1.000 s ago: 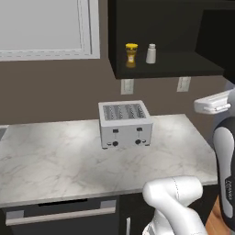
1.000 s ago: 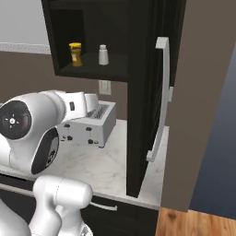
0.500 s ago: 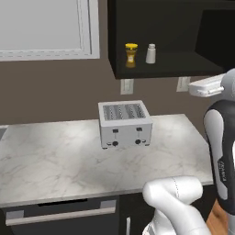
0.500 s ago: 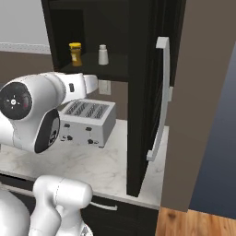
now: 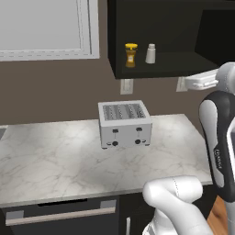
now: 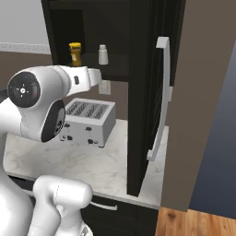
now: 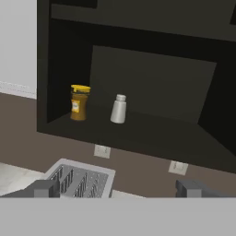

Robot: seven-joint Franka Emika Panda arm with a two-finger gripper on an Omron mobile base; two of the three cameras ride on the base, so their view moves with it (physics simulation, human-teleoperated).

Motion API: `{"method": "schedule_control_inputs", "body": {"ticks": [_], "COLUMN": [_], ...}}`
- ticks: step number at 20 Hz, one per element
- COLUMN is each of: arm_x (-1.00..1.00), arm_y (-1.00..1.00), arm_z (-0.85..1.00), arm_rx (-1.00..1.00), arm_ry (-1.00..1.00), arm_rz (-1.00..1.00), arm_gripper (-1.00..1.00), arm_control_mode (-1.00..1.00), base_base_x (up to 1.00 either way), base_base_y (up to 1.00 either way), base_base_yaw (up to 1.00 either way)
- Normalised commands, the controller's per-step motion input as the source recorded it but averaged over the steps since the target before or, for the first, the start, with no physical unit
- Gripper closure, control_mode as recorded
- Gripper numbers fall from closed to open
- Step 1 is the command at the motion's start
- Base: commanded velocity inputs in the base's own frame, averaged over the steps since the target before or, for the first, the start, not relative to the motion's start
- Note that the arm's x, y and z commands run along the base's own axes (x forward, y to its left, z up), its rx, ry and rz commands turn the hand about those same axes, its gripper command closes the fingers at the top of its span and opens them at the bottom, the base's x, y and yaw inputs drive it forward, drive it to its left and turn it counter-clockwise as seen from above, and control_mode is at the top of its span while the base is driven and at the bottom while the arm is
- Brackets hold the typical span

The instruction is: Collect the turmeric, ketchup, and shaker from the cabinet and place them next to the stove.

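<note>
Black cabinet [image 7: 138, 133] ahead of us: turmeric [image 7: 79, 103] and shaker [image 7: 118, 109] stand upright side by side, apart, at the shelf's left end. Our gripper [image 7: 117, 188] has fingers spread wide, holding nothing, above the toaster [image 7: 80, 179].

No text can be read; the turmeric [image 7: 79, 103] label and arm lettering are too blurred
</note>
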Motion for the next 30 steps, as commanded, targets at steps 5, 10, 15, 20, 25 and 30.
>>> {"method": "schedule_control_inputs", "body": {"ticks": [5, 10, 15, 20, 25, 30], "arm_x": [0.18, 0.29, 0.42, 0.51, 0.54, 0.45], "arm_y": [0.0, 0.0, 0.05, 0.02, 0.06, -0.1], "arm_z": [0.0, 0.0, 0.0, 0.0, -0.02, -0.09], "arm_rx": [0.0, 0.0, 0.0, 0.0, 0.01, 0.14], "arm_ry": [0.0, 0.0, 0.0, 0.0, 0.0, -0.04], "arm_rz": [0.0, 0.0, 0.0, 0.0, 0.0, 0.05], "arm_gripper": [-1.0, -1.0, -1.0, -1.0, -1.0, -1.0], "arm_control_mode": [-1.0, -1.0, -1.0, -1.0, -1.0, -1.0], "base_base_x": [0.0, 0.0, 0.0, 0.0, 0.0, 0.0], "base_base_y": [0.0, 0.0, 0.0, 0.0, 0.0, 0.0], "base_base_yaw": [0.0, 0.0, 0.0, 0.0, 0.0, 0.0]}}
